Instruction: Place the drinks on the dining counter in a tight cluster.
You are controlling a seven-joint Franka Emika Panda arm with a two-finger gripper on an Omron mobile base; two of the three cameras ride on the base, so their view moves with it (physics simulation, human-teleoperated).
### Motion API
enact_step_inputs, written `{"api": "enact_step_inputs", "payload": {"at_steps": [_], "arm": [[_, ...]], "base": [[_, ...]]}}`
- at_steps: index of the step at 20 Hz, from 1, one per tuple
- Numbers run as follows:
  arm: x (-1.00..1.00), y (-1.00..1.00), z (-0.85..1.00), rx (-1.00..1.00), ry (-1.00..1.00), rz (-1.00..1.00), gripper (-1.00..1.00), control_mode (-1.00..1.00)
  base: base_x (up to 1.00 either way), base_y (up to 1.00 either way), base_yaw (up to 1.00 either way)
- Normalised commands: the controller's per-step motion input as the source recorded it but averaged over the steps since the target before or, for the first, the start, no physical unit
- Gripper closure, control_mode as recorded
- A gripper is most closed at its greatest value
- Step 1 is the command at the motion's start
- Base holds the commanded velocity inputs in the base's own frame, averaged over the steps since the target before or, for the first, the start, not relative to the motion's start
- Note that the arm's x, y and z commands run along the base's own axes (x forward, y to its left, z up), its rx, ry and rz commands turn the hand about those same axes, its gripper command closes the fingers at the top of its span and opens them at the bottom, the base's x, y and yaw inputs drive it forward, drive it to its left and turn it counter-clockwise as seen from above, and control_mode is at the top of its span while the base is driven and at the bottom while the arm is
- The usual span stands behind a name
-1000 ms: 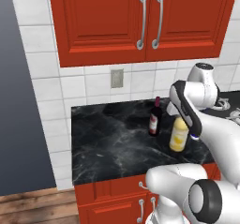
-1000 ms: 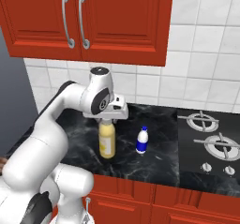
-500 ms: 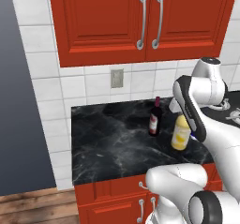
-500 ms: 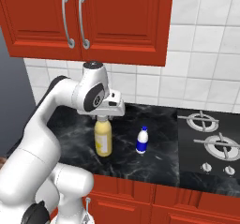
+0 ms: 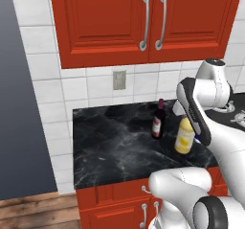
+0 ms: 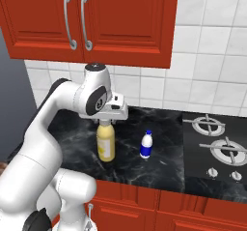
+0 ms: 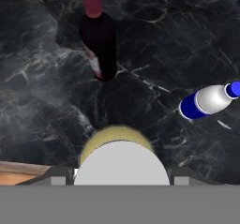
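Well, from the left base view the yellow bottle [image 5: 184, 136] is upright at my gripper, down by the counter [image 5: 110, 146], just beside the wine bottle [image 5: 157, 122] and to its right. Over the last second it has barely shifted, while my upper arm has swung off to the right, so I judge this bottle is still to be carried to its place in the cluster.

From the right base view my hand sits on top of the yellow bottle [image 6: 106, 145], with the small blue-and-white bottle [image 6: 146, 145] near it on the counter [image 6: 159, 162], short of the burners [image 6: 212, 128]. No bottle looks clearly apart from the others.

Looking down from the hand, my jaws flank the grey cap [image 7: 121, 164]; whether they pinch it or merely bracket it I cannot tell. The wine bottle [image 7: 101, 45] and the blue-and-white bottle [image 7: 206, 101] are both capped, so their contents are hidden
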Motion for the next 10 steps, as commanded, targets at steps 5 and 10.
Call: {"api": "enact_step_inputs", "payload": {"at_steps": [5,10], "arm": [[0.0,0.0,0.0,0.0,0.0,0.0,1.0,-1.0],[0.0,0.0,0.0,0.0,0.0,0.0,1.0,1.0]], "base": [[0.0,0.0,0.0],[-0.35,0.02,0.0]]}}
